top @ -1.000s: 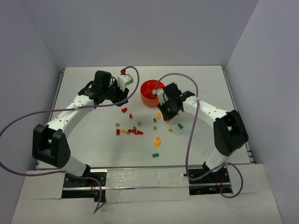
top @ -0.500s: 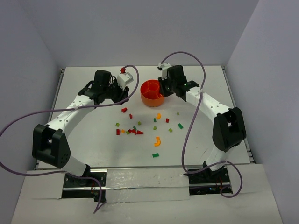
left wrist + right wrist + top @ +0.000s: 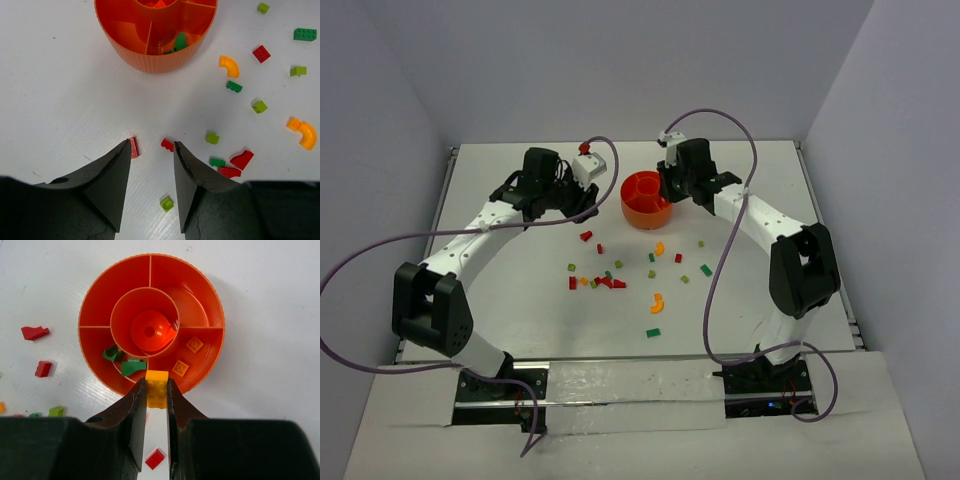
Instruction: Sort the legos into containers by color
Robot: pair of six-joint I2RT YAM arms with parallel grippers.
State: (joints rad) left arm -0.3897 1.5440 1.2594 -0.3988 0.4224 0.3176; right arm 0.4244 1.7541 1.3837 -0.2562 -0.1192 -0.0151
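The round orange bowl [image 3: 645, 200] with inner dividers stands at the table's back middle. My right gripper [image 3: 156, 385] is shut on a yellow brick [image 3: 157, 388] and holds it over the bowl's near rim [image 3: 190, 382]. It shows beside the bowl in the top view [image 3: 670, 186]. Green bits [image 3: 131, 367] lie in one compartment and flat orange bits [image 3: 194, 344] in the one beside it. My left gripper [image 3: 152, 146] is open and empty, well above the table, with two red bricks [image 3: 167, 145] beyond its fingertips. It sits left of the bowl [image 3: 582, 208].
Loose red, green, orange and yellow-green bricks are scattered in front of the bowl [image 3: 608, 282]. Two curved orange pieces [image 3: 229, 65] lie among them. A small yellow-green bit [image 3: 167, 203] lies on the table beyond my left fingers. A red tile [image 3: 155, 458] lies under my right gripper.
My right gripper rose from the table in front of the bowl and moved back to the bowl's rim with the yellow brick. The left arm has hardly moved.
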